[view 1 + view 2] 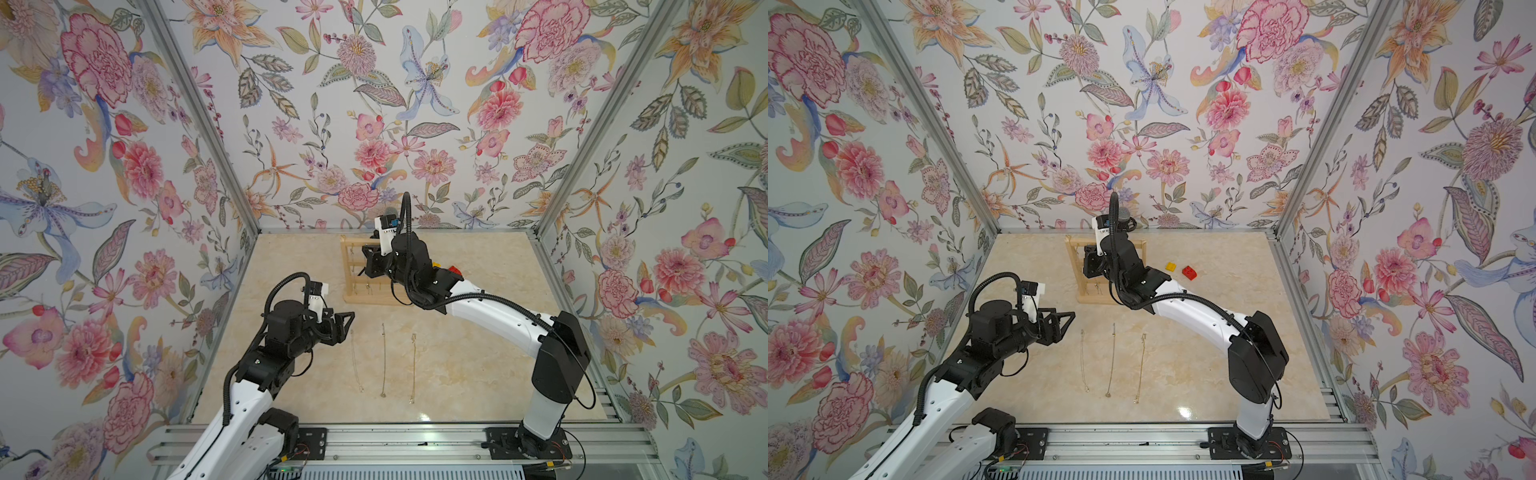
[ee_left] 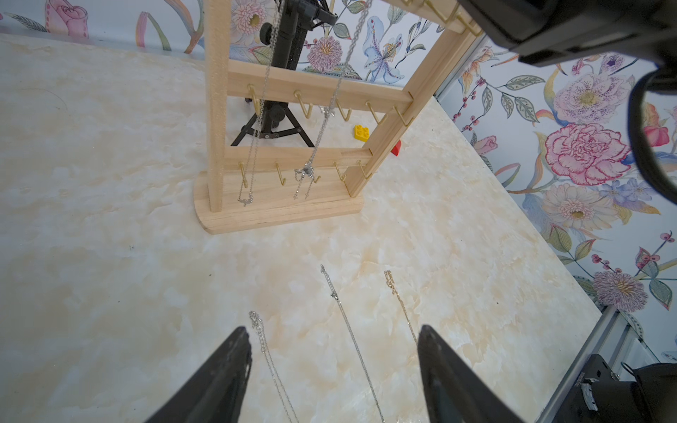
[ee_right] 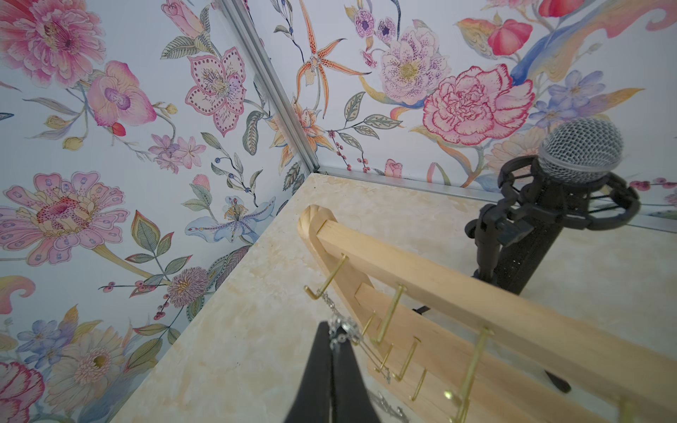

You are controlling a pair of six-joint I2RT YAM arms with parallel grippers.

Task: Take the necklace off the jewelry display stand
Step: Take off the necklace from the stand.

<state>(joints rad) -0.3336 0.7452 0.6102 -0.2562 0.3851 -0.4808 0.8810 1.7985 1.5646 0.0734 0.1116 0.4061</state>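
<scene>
Three loose chains [image 2: 351, 337]: flat on the tabletop [image 2: 110, 256], side by side, under and ahead of the left claw [image 2: 333, 329].
Left claw: jaws wide, holding nothing, above the tabletop.
Right claw [image 3: 330, 333]: pinched closed on the necklace [image 3: 344, 327], at its tips.
Necklace: hangs from a gold hook [image 3: 326, 280] just beyond the right claw.
Jewelry display stand [image 2: 282, 216]: upright, beside the right claw, well ahead of the left claw.
</scene>
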